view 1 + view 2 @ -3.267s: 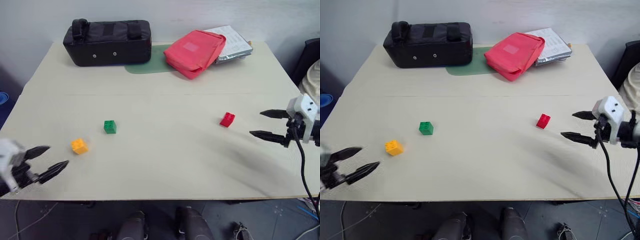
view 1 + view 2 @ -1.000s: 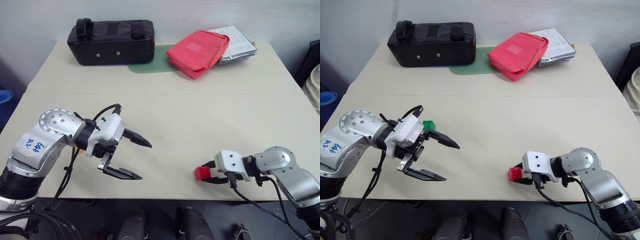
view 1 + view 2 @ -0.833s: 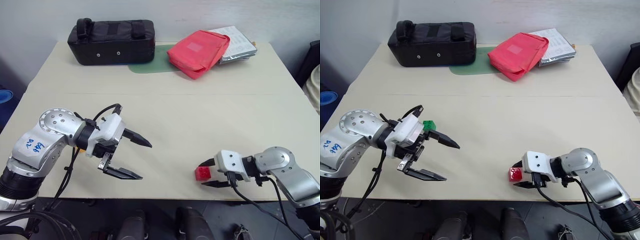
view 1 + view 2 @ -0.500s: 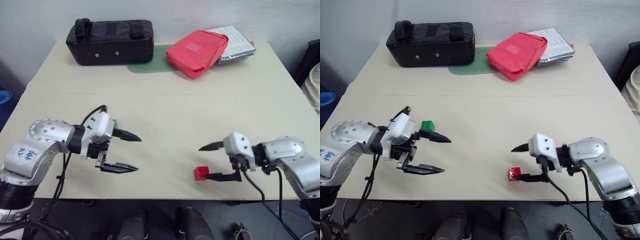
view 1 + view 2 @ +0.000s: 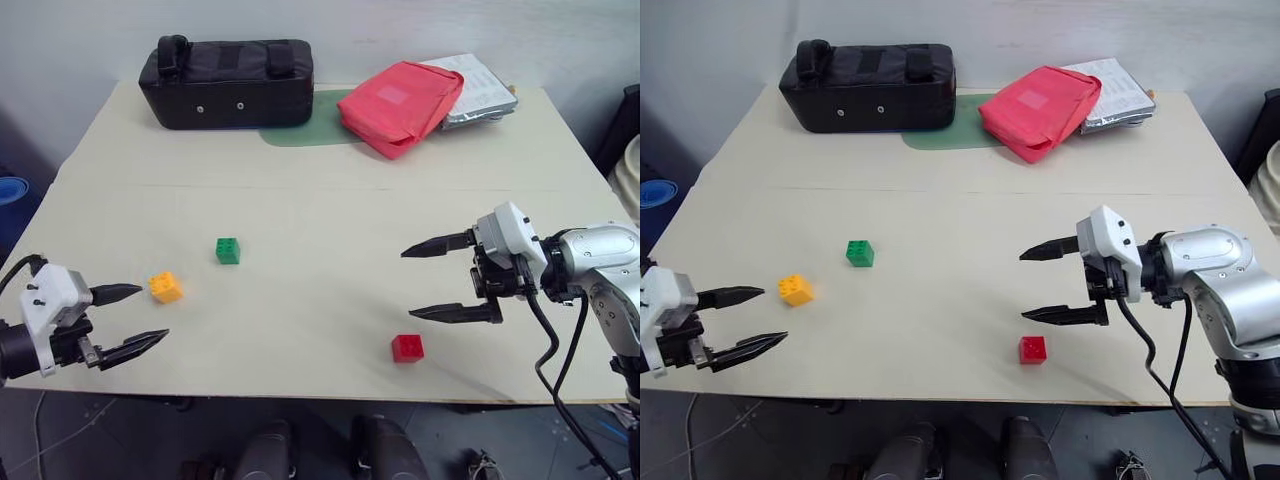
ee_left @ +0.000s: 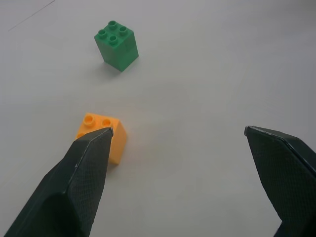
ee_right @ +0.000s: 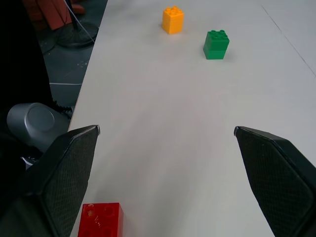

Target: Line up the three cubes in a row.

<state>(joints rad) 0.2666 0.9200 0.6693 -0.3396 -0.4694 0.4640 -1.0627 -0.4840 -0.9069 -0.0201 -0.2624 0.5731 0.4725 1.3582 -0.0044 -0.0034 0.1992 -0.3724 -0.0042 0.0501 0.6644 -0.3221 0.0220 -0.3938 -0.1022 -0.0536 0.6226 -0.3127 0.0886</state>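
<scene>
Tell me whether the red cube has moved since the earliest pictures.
Yes. The red cube has gone from the table's right-middle area toward the near edge and leftward, farther from the red pouch. The open right gripper hovers above it.

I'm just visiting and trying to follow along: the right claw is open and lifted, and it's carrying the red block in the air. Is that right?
Not quite. The right gripper is open and lifted, but it carries nothing. The red block sits on the table near the front edge, below and clear of the fingers. The right eye view shows the gap between them.
</scene>
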